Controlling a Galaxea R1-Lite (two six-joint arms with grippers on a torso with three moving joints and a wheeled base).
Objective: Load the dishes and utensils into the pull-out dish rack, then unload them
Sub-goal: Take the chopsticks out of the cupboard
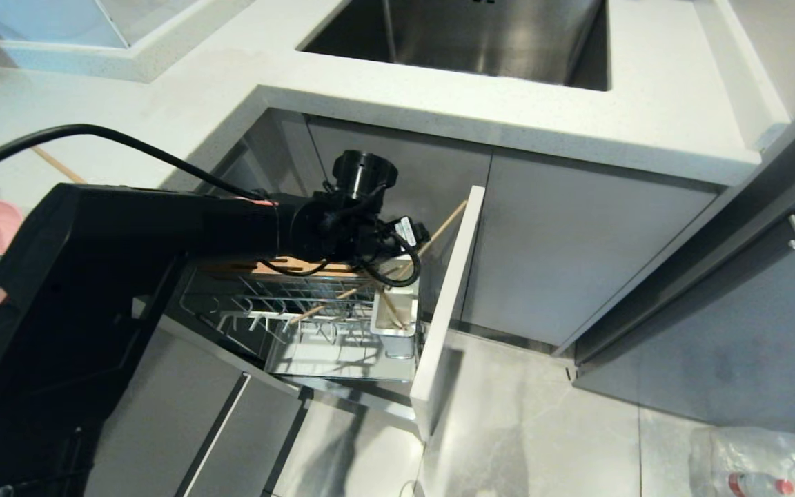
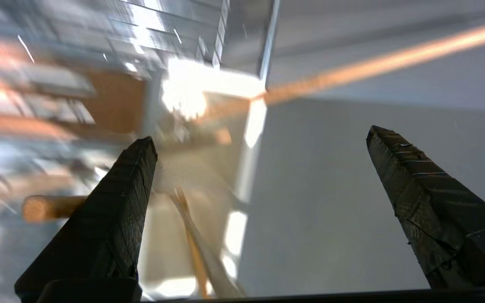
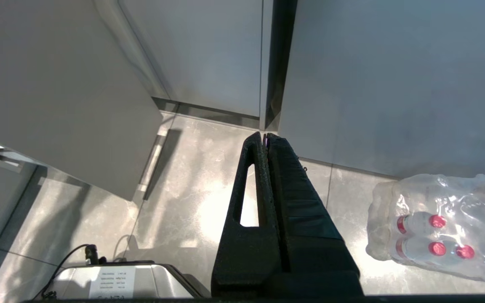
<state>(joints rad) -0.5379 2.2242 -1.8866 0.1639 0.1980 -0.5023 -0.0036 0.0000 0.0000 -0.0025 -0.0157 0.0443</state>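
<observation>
I have the left gripper (image 2: pixel 261 139) hovering just over the white utensil cup (image 1: pixel 395 319), its fingers (image 2: pixel 112 219) spread wide with nothing between them. The cup stands at the front corner of the pull-out dish rack (image 1: pixel 315 324), right behind the grey front panel (image 1: pixel 447 310). The chopsticks (image 1: pixel 397 266) are in that cup, one leaning up across the panel, another lying back from the cup over the rack's wires. Away from the cup, the right gripper (image 3: pixel 265 139) hangs pressed together above the floor, near a pack of water bottles (image 3: pixel 440 225).
</observation>
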